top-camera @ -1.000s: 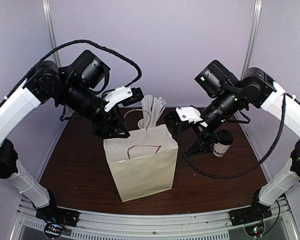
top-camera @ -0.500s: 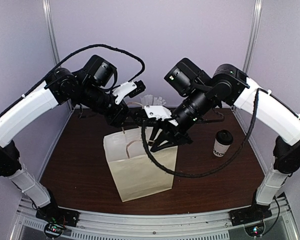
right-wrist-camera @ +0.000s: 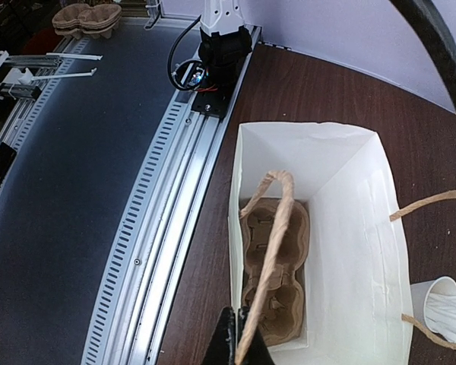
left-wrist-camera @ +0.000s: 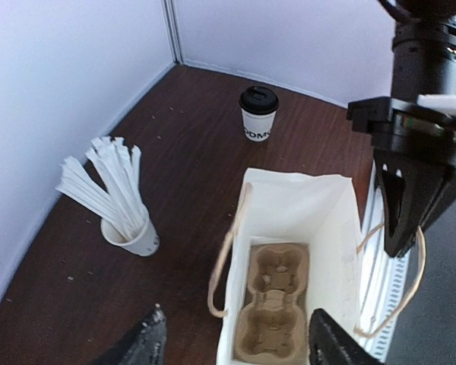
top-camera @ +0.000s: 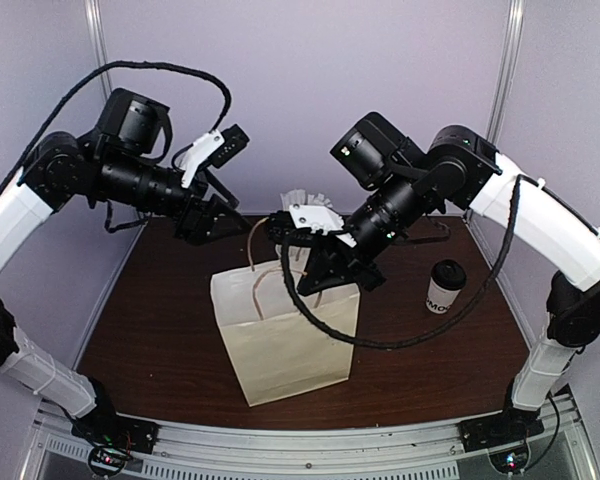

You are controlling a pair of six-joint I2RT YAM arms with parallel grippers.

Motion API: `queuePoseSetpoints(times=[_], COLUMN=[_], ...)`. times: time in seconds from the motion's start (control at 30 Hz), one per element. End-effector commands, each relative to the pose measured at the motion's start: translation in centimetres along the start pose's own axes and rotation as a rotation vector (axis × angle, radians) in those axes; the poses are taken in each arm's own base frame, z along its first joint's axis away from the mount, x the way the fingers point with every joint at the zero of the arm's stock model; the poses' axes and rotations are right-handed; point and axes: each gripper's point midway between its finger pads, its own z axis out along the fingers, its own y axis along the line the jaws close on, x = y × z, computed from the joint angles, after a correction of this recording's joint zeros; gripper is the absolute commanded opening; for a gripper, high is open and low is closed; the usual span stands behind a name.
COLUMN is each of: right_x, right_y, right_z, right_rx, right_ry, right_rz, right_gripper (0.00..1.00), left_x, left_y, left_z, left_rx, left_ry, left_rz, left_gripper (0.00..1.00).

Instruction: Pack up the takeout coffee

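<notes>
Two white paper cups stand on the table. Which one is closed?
The lidded cup, with its black lid and dark lettering, standing alone. The other cup is open-topped and stuffed with tall white wrapped sticks.

Stick cup [right-wrist-camera: 435, 298] cut by rt edge; right gripper [right-wrist-camera: 239, 346] and bag handle [right-wrist-camera: 272, 243] cut at btm. Coffee cup [left-wrist-camera: 257, 125] print unreadably small.

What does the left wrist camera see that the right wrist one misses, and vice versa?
Only left wrist: the lidded coffee cup. Only right wrist: an arm's base on the metal rail, and spare pulp trays beyond it. Both: the paper bag, the cup tray inside it, the stick cup, and the right gripper shut on a bag handle.
</notes>
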Motion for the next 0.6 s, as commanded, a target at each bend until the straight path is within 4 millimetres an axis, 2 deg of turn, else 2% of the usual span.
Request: queuePoseSetpoints(times=[0.0, 0.2, 0.3, 0.4, 0.43, 0.47, 0.57], right_x=[-0.7, -0.6, -0.5, -0.4, -0.4, -0.4, -0.8], right_y=[-0.1, -0.2, -0.2, -0.3, -0.3, -0.3, -0.4], right_z=[-0.5, -0.3, -0.4, -0.5, -0.6, -0.7, -1.4], right_rx=[0.018, 0.021, 0.026, 0.033, 0.036, 0.039, 0.064], right_ry=[-0.022, -0.015, -0.012, -0.01, -0.01, -0.01, -0.015], right_rz=[-0.005, -0.001, -0.001, -0.001, -0.002, -0.003, -0.019], right_gripper=[0.0, 0.0, 0.0, 0.0, 0.0, 0.0, 0.0], left_x=[0.4, 1.5, 2.2, 1.9, 1.7, 1.4, 0.0], left_y=[2.4, 3.7, 4.3, 3.3, 2.8, 2.4, 1.7], left_z=[-0.9, 3.7, 5.5, 6.6, 6.7, 6.9, 6.8], left_rx=[-0.129, -0.116, -0.096, -0.016, 0.015, 0.043, 0.096], left_ry=[-0.013, 0.09, 0.13, 0.113, 0.1, 0.092, 0.066], left_rz=[-0.014, -0.039, -0.06, -0.054, -0.052, -0.05, -0.045], left_gripper=[0.73, 0.73, 0.64, 0.56, 0.5, 0.4, 0.06])
